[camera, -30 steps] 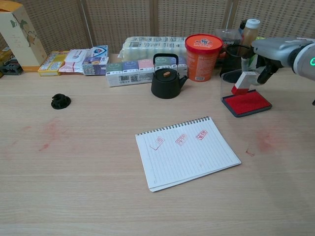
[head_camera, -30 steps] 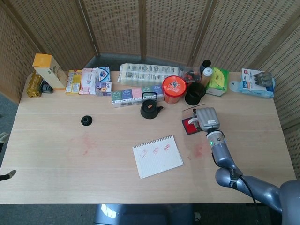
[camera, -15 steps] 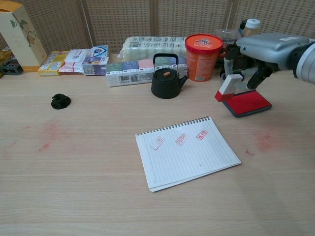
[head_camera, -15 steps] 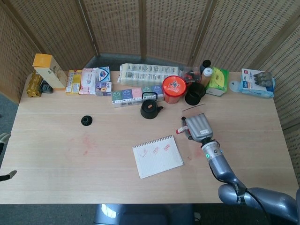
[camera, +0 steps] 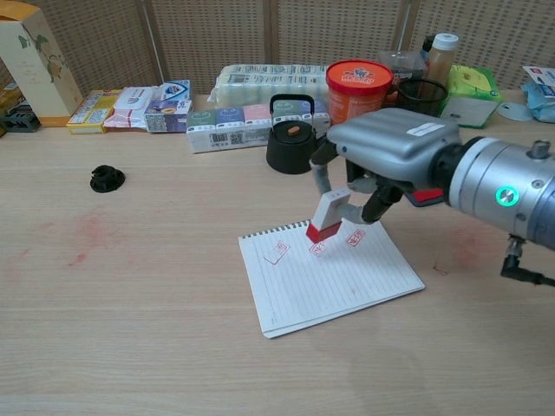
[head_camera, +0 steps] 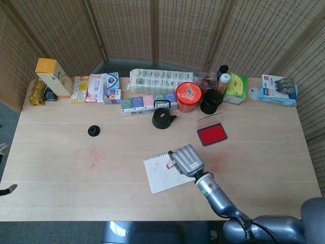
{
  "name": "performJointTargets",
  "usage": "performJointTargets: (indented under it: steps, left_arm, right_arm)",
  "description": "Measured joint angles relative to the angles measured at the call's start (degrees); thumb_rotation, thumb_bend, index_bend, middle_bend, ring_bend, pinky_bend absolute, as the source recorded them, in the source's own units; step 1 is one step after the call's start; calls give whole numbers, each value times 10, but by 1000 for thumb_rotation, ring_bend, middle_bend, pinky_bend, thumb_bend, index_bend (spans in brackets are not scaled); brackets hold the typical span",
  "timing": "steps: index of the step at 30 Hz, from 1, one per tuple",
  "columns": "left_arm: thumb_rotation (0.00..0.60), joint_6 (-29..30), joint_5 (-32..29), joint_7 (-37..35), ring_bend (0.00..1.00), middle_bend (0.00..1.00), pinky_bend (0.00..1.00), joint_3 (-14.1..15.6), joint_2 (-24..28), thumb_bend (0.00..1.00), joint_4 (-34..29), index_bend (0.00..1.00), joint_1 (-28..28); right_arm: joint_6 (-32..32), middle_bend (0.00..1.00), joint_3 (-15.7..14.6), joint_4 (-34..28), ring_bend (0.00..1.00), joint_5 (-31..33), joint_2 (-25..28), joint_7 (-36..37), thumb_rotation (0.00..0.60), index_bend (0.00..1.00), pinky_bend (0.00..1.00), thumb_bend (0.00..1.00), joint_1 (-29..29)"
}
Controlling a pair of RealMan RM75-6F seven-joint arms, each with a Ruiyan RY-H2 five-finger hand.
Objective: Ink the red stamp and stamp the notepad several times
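Observation:
My right hand (camera: 390, 156) pinches the red stamp (camera: 328, 217), a white block with a red base. It holds the stamp tilted, just over the top of the spiral notepad (camera: 334, 282), near the middle one of three red prints. From the head view, the same hand (head_camera: 187, 159) covers the notepad's (head_camera: 163, 179) upper right part, and the stamp (head_camera: 171, 163) pokes out at its left. The red ink pad (head_camera: 212, 133) lies open behind and to the right. Only a sliver of what may be my left hand (head_camera: 4, 148) shows at the left edge.
A black kettle (camera: 290, 139) and an orange tub (camera: 355, 82) stand just behind the notepad. Boxes and packets line the back edge. A small black cap (camera: 107, 178) lies at the left. Faint red smudges mark the tabletop (camera: 87, 230).
My right hand has carried the stamp from the ink pad back toward me and to the left, over the notepad. The ink pad now lies uncovered in the head view.

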Motion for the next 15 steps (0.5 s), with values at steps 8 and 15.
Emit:
performJointTargets:
  steps: [8,15]
  left_arm:
    - [600,0,-2,-12,0,0,108,-1,3,0,4,0,1]
    - [600,-5,-3,-9,0,0,108,-1,3,0,4,0,-1]
  right_arm:
    - [-1,1000,-13,19,1000,4,-69,-43,600,748,1000,581,15]
    - [-2,1000,-13,31,1000,11,-87,-50,600,748,1000,581,19]
